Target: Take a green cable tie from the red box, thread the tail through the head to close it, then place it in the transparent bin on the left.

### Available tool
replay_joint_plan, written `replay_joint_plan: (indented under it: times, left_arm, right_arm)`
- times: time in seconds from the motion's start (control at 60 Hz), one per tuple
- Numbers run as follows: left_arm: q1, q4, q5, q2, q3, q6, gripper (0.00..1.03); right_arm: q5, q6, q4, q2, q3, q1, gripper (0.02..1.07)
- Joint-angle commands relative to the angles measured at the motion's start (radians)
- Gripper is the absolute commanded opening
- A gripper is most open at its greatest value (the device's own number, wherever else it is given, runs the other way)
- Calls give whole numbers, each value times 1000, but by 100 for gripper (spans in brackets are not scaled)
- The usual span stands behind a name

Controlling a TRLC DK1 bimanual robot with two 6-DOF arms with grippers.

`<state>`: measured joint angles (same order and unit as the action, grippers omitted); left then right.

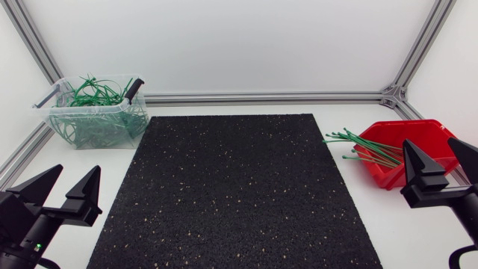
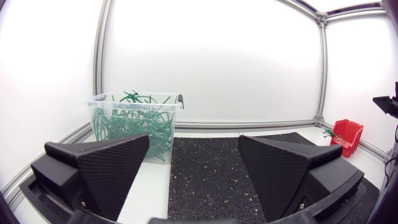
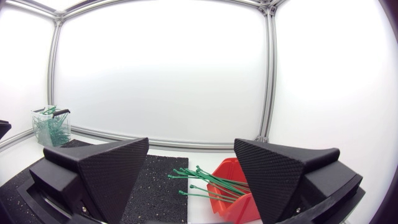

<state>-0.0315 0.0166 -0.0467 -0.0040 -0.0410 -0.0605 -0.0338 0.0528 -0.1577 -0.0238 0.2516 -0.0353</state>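
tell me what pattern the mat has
Black with pale speckles, the mat; clearest in the head view.

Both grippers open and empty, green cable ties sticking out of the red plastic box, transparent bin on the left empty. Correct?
Not quite. The transparent plastic bin is not empty: it holds a tangle of looped green cable ties, as the head view shows. The rest stands.

the head view looks down from high above the table (image 1: 418,224), taking in most of the black mat (image 1: 231,187), with the transparent bin (image 1: 93,112) far left and the red box (image 1: 403,153) at the right. the left wrist view sits low behind the left gripper (image 2: 194,140), facing across the table, the bin near ahead. the right wrist view sits low behind the right gripper (image 3: 191,142), the red box close ahead. all three share mat, bin and box.
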Motion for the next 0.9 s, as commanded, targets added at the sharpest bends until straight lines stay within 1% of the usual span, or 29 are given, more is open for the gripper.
replay_joint_plan:
  times: [0.0, 0.317, 0.4, 0.433, 0.583, 0.617, 0.65, 0.667, 0.817, 0.883]
  left_arm:
    - [-10, -10, -7, -7, 41, -22, 100]
    - [-11, -14, -5, -7, 41, -22, 100]
    - [-10, -15, -7, -7, 41, -22, 100]
    - [-10, -17, -5, -7, 41, -22, 100]
    - [-4, -17, -5, -7, 41, -22, 100]
    - [-4, -17, -5, -5, 39, -22, 100]
    - [-4, -17, -5, -7, 41, -22, 100]
    - [-4, -17, -5, -5, 41, -22, 100]
    - [-5, -17, -5, -5, 41, -22, 100]
    - [-10, -17, -5, -5, 41, -22, 100]
  right_arm:
    - [-12, -5, -31, -56, 74, 9, 102]
    - [-9, -22, -132, -268, 321, -8, 102]
    - [12, -22, -149, -340, 365, -8, 100]
    - [41, -21, -154, -373, 385, -3, 96]
    - [69, -21, -194, -510, 479, 26, 96]
    - [69, 1, -207, -542, 502, 35, 97]
    - [69, 18, -227, -576, 525, 43, 102]
    - [71, 30, -243, -597, 540, 51, 103]
    - [84, 122, -307, -749, 635, 83, 103]
    - [127, 226, -370, -852, 689, 98, 102]
